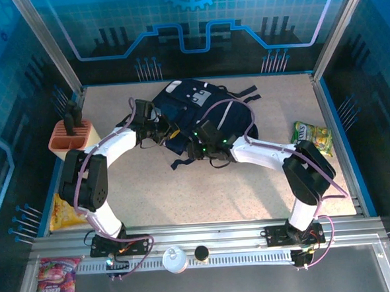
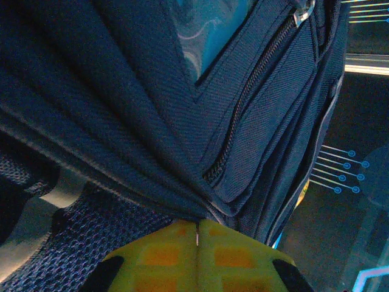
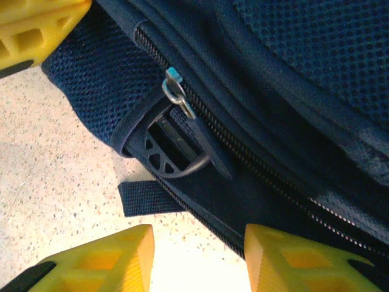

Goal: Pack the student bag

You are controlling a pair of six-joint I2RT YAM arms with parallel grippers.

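The student bag (image 1: 202,106), dark navy with black straps, lies at the back middle of the table. My left gripper (image 1: 172,132) is at its near left edge; the left wrist view shows the yellow fingers (image 2: 164,255) pressed together on a pinched fold of the bag's fabric (image 2: 200,152). My right gripper (image 1: 200,144) is at the bag's near edge. In the right wrist view it (image 3: 197,243) stands open over the zippered seam, with a metal zipper pull (image 3: 176,91), a black buckle (image 3: 176,152) and a strap end (image 3: 146,198) just beyond its tips.
An orange holder (image 1: 74,138) with dark items stands at the left. A green snack bag (image 1: 312,137) lies at the right and a yellow packet (image 1: 67,217) at the near left. A purple candy bag (image 1: 54,283) and a white cap (image 1: 174,260) sit by the front rail.
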